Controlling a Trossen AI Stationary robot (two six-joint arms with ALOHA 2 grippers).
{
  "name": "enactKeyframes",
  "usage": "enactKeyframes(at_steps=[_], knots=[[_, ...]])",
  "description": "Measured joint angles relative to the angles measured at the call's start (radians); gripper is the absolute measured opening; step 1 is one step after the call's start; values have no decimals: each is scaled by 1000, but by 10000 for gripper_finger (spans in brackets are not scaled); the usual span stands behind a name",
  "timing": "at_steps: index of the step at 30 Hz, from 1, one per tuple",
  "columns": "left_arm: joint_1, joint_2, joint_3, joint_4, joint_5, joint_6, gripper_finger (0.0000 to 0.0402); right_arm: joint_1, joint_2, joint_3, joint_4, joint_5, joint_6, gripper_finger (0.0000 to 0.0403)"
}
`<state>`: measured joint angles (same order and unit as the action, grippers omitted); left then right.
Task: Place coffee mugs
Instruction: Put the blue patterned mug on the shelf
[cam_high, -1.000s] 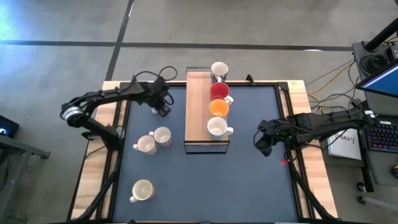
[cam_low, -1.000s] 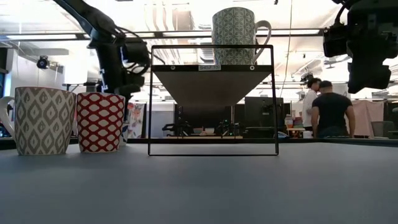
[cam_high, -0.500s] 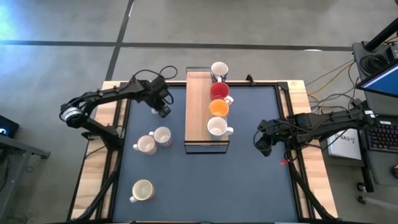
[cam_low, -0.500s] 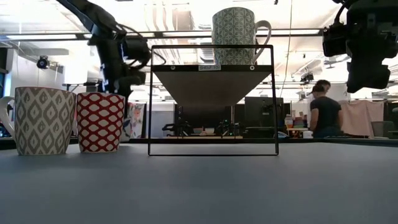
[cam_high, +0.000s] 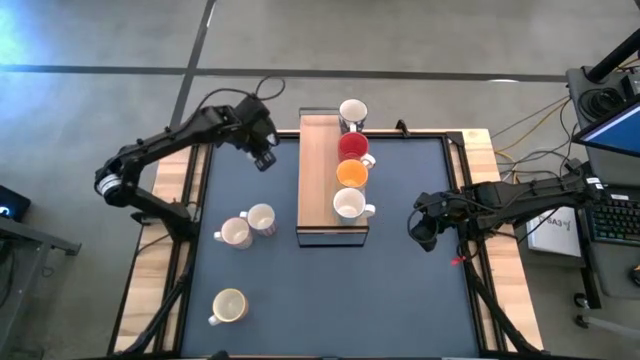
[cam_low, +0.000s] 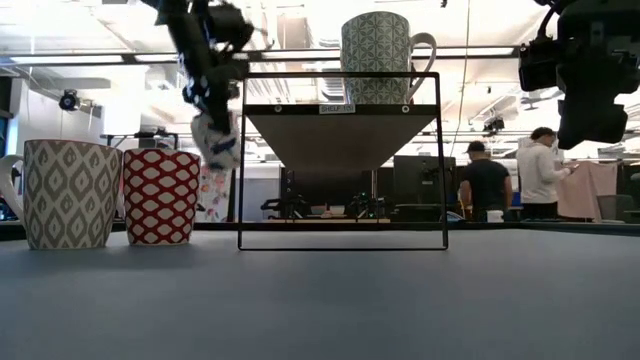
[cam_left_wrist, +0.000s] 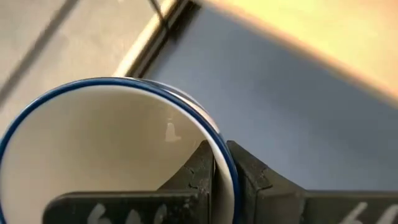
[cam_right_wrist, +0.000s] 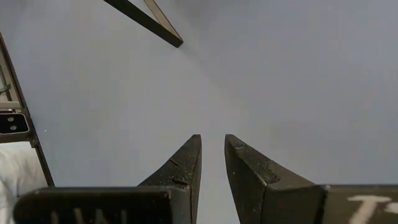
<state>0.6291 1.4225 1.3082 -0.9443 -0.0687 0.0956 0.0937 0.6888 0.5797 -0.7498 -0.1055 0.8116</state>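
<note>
My left gripper (cam_high: 262, 156) hangs above the table's far left part, beside the wooden shelf (cam_high: 318, 160), shut on a white mug with a blue rim (cam_left_wrist: 106, 149). In the low view that mug (cam_low: 217, 138) hangs clear of the table. Four mugs stand in a row on the shelf: patterned (cam_high: 352, 110), red (cam_high: 352, 146), orange (cam_high: 351, 172) and white (cam_high: 348, 205). Three more mugs stand on the table: two side by side (cam_high: 260, 218) (cam_high: 234, 233) and one nearer (cam_high: 229, 305). My right gripper (cam_high: 425, 232) waits over the table's right side, open by a narrow gap (cam_right_wrist: 212, 142). My left gripper pinches the mug's wall at the rim (cam_left_wrist: 219, 134), one finger (cam_left_wrist: 202, 165) inside the mug and the other outside. It comes from above. The mug hangs tilted below the fingers, lifted clear of the table (cam_low: 217, 138).
The shelf is a wooden board on a thin black frame (cam_low: 342, 160), raised above the table. The grey-patterned mug (cam_low: 70, 193) and the red-patterned mug (cam_low: 160, 196) stand near the left arm's side. Bare dark table lies between the shelf and my right gripper. People stand in the room behind.
My left gripper has risen and moved toward the table's far edge, staying shut on the blue-rimmed mug. The mug has come up with it and now hangs tilted, well above the table, at about the height of the shelf board.
</note>
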Motion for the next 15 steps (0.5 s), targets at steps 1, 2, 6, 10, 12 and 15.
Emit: enactKeyframes(at_steps=[1, 2, 6, 10, 12, 15], knots=[[-6, 0, 23, -12, -1, 11, 8, 0, 0, 0, 0, 0, 0, 61], [-13, 0, 45, -26, 0, 22, 8, 0, 0, 0, 0, 0, 0, 61], [-46, 0, 122, -45, 0, 73, 8, 0, 0, 0, 0, 0, 0, 61], [-87, 0, 164, -46, 1, 126, 8, 0, 0, 0, 0, 0, 0, 61], [-104, 0, 173, -29, 1, 160, 8, 0, 0, 0, 0, 0, 0, 61], [-117, 0, 181, -14, 4, 203, 8, 0, 0, 0, 0, 0, 0, 61]])
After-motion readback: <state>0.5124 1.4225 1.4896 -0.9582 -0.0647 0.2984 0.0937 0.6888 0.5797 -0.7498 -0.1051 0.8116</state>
